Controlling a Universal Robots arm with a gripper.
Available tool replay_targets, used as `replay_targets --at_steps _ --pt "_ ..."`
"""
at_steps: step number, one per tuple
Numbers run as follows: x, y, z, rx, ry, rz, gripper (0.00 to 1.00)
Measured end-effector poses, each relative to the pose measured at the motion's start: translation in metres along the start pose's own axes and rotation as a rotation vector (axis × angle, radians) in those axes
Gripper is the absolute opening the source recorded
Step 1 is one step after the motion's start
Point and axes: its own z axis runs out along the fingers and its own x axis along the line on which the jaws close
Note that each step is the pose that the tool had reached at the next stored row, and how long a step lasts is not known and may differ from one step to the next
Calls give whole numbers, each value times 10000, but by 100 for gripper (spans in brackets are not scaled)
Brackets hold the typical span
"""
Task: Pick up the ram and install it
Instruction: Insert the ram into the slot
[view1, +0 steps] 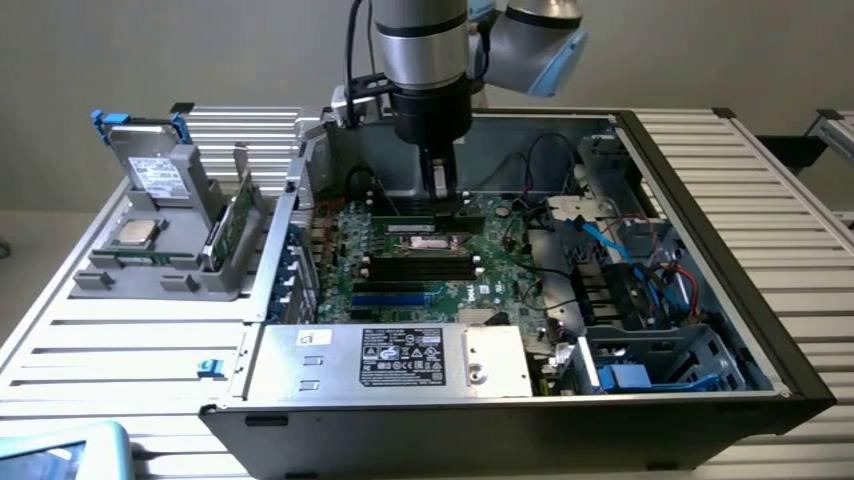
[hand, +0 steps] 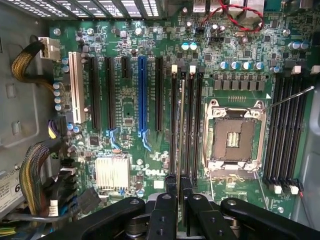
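My gripper (view1: 438, 196) reaches down into the open computer case, over the motherboard (view1: 400, 275). In the wrist view its two black fingers (hand: 171, 184) stand close together, and the gripper (hand: 179, 183) is shut on the ram (hand: 181, 125). I see the ram edge-on there, as a thin pale line running along the black memory slots (hand: 190, 125) beside the CPU socket (hand: 234, 137). In the exterior view the ram (view1: 416, 211) is a narrow green strip just under the fingers, level with the slots. I cannot tell whether it is seated in a slot.
A grey holder (view1: 160, 275) at the exterior view's left carries a drive, a chip and a green card (view1: 234, 225). The power supply (view1: 400, 358) lies at the case front. Cable bundles (hand: 30, 175), a heatsink (hand: 112, 172) and a blue slot (hand: 142, 95) surround the slots.
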Motion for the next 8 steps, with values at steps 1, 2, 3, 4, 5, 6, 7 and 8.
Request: replay_targets --at_steps 1,2,3,4,5,6,7,8 --pt "0 2 18 0 0 0 15" --pt "-1 5 37 1 -1 -1 15" --pt "-2 7 55 0 -1 -2 15" --pt "-3 10 73 0 0 -1 15" --pt "-4 12 91 0 0 -1 15" --pt "-4 14 108 0 1 -2 15" --pt "-6 17 127 1 -1 -1 15" --pt "-6 19 144 1 -2 -2 15"
